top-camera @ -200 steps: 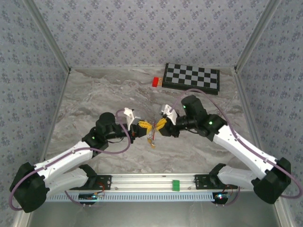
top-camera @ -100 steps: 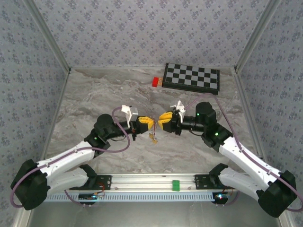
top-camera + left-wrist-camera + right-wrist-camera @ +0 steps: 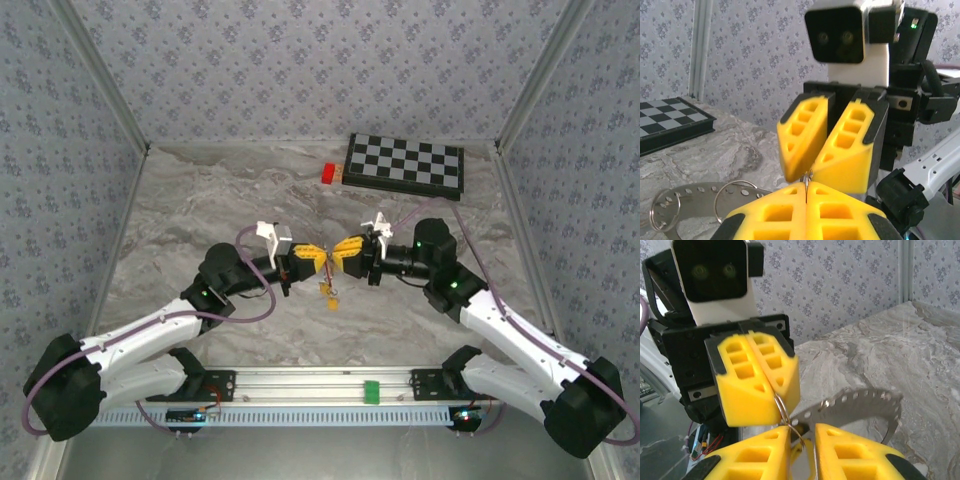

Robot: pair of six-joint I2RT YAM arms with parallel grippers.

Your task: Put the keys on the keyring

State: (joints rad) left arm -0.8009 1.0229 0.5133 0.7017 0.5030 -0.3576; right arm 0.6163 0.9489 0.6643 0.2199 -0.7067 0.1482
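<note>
Right pincer [image 3: 340, 252] shifted, keyring [image 3: 784, 410] seemingly within it

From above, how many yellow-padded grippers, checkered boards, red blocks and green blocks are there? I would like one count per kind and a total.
Yellow-padded two-finger grippers: 2 (left gripper, right gripper)
Black-and-white checkered board: 1
Red rectangular block: 1
Small green block: 1
Total: 5
</note>
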